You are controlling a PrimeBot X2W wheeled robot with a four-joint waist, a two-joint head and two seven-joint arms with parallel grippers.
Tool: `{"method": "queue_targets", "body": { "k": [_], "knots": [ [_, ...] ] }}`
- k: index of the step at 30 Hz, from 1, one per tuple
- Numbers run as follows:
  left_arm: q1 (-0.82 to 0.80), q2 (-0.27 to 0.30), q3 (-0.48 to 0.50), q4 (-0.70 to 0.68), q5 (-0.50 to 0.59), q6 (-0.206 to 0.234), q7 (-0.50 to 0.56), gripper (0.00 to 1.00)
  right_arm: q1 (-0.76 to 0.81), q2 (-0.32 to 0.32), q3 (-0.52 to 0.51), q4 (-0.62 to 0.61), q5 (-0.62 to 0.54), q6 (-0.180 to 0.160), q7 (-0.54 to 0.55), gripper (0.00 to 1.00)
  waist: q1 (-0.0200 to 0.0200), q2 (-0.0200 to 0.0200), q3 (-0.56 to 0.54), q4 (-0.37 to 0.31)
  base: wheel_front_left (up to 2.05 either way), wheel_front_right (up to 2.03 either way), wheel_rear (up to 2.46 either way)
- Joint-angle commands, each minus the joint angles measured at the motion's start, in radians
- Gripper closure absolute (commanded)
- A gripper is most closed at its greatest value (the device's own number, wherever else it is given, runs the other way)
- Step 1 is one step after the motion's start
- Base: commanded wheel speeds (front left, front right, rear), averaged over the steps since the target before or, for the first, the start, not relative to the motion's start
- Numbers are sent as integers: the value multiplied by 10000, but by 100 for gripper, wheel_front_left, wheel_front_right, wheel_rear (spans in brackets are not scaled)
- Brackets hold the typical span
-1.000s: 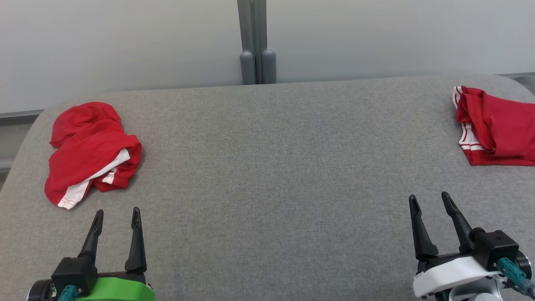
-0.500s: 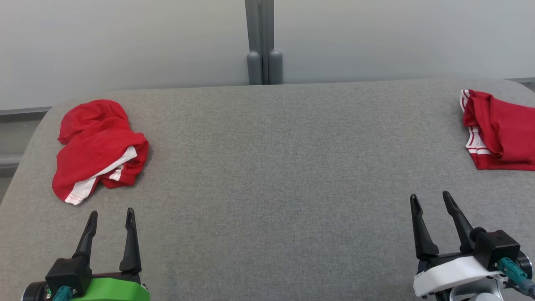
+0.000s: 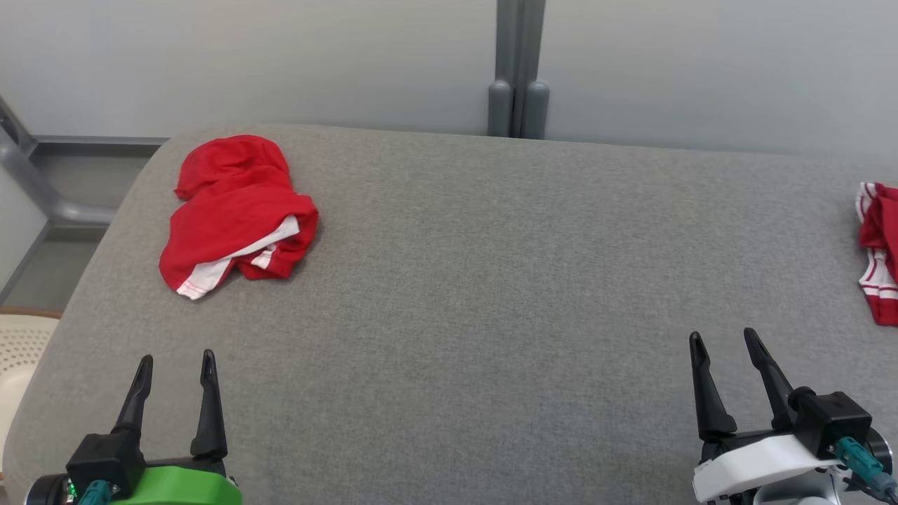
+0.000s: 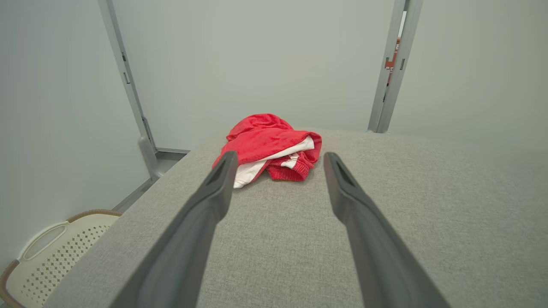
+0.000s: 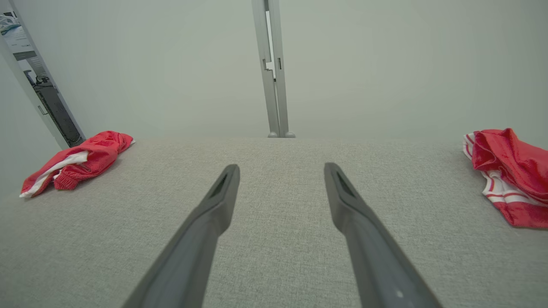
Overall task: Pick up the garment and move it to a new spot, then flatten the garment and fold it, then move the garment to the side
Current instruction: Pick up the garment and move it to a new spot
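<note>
Framing garment [image 4: 269, 145], perforated basket [image 4: 55, 261], left wrist view

No text, label, brand, number or sign legible anywhere, a pale sheet [image 5: 13, 34] at the far upper left of the right wrist view, possibly carrying print, too small and blurred to make out.

crumpled red-and-white garment [image 3: 231, 207], far left on grey table [image 3: 491, 315]
</note>
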Motion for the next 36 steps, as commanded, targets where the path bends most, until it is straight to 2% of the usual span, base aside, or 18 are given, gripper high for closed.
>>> {"method": "queue_targets", "body": {
  "k": [1, 11, 21, 28, 36],
  "knots": [
    [-77, 88, 59, 23, -36, -28, 3, 0, -82, 11, 16, 52, -50, -20, -26, 0, 0, 0, 120, 589, 0, 0, 0],
    [-44, 28, 205, 94, -19, -19, 3, 0, -242, 54, 192, 273, -148, -20, -26, 0, 0, 0, 229, 1765, 0, 0, 0],
    [20, -82, 315, 105, -9, -18, 3, 0, -370, -1, 376, 445, -207, -20, -26, 0, 0, 0, 316, 2558, 0, 0, 0],
    [99, -127, 393, 119, 17, -18, 3, 0, -446, -24, 499, 545, -166, -20, -25, 0, 0, 0, 318, 2807, 0, 0, 0],
    [113, -143, 536, 108, 39, -18, 3, 0, -482, -26, 582, 597, -129, -20, -26, 0, 0, 0, 301, 2771, 0, 0, 0]
  ]
}}
